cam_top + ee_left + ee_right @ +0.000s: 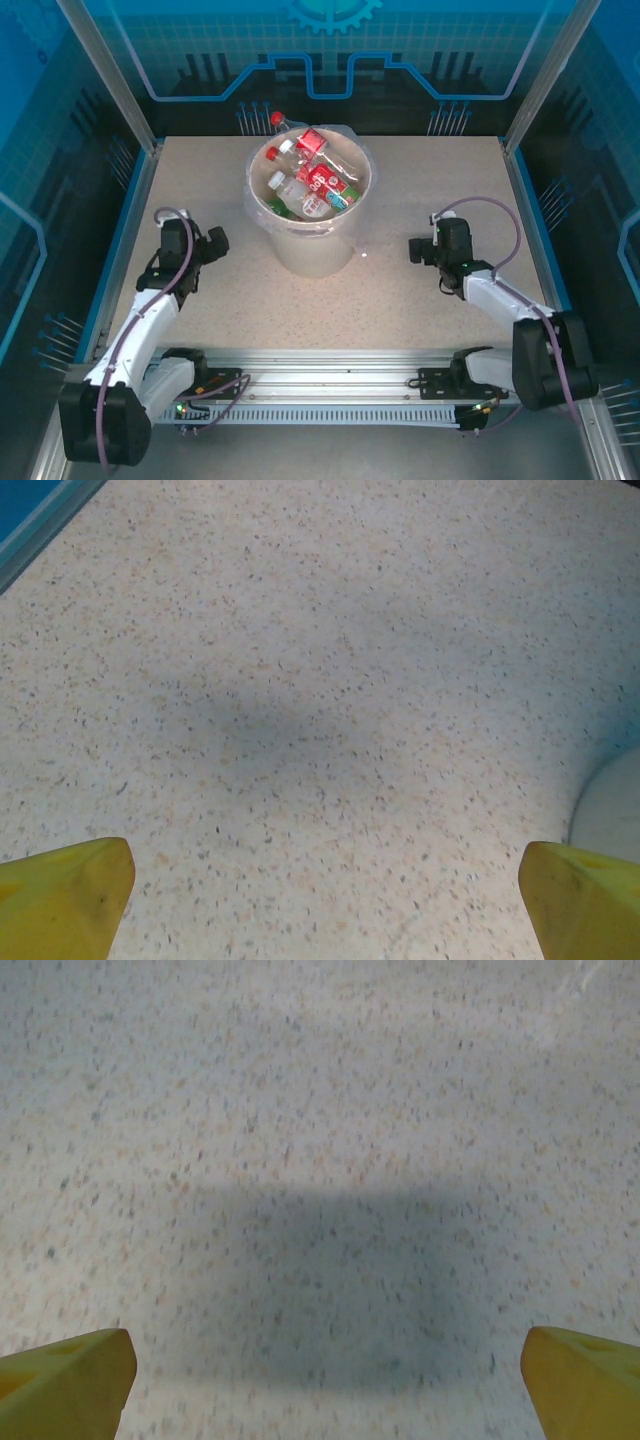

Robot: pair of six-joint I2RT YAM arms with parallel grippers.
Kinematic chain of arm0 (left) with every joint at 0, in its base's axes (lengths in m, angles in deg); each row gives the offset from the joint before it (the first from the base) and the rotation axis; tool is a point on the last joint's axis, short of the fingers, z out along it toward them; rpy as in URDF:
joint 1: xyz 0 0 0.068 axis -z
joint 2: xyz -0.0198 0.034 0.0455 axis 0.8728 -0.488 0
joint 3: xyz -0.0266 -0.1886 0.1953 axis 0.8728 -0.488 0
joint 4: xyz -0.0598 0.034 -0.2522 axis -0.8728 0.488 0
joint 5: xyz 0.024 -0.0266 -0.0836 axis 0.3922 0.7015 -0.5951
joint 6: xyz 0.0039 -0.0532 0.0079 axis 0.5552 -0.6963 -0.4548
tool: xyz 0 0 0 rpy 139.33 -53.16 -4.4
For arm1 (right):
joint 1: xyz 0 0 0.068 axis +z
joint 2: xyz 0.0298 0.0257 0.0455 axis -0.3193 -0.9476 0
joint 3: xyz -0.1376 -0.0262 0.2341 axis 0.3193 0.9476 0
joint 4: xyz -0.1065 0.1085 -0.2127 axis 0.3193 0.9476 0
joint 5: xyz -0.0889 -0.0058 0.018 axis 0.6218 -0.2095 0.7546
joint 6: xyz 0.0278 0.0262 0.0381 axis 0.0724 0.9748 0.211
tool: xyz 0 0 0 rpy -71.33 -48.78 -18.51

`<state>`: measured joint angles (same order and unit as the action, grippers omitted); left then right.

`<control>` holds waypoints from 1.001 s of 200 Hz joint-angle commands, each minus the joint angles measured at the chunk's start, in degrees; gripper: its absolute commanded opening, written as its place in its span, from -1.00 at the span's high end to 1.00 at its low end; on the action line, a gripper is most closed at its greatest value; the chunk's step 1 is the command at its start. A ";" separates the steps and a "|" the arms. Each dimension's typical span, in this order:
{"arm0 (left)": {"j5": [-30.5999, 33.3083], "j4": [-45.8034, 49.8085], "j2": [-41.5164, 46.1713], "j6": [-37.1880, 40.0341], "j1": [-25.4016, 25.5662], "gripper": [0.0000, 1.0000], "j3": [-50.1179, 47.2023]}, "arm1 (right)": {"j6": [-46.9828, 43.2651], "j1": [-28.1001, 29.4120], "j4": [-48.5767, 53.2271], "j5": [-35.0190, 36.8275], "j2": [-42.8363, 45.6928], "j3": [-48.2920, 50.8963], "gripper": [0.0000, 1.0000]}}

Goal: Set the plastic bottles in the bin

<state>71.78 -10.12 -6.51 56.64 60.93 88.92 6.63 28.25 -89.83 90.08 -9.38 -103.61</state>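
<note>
The cream-white bin stands at the middle back of the table, lined with a clear bag. Several plastic bottles with red labels and caps lie piled inside it, and one red-capped bottle leans on its far rim. My left gripper hangs low over the table to the left of the bin, open and empty. In the left wrist view its yellow fingertips stand far apart over bare table, with the bin's wall at the right edge. My right gripper is open and empty to the right of the bin, its fingertips wide apart.
The speckled table is bounded by blue rails at the left and right sides and a dark patterned back wall. The arm bases sit on a metal rail along the near edge.
</note>
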 commanded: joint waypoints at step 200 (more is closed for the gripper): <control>-9.47 -65.24 -34.51 17.81 1.22 -0.98 -10.97 | -5.98 -3.37 -49.77 -1.51 -17.04 8.38 -0.99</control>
<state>64.29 -70.60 -41.11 72.64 61.87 78.21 0.82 25.93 -134.72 89.42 -25.48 -95.58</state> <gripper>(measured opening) 0.991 0.996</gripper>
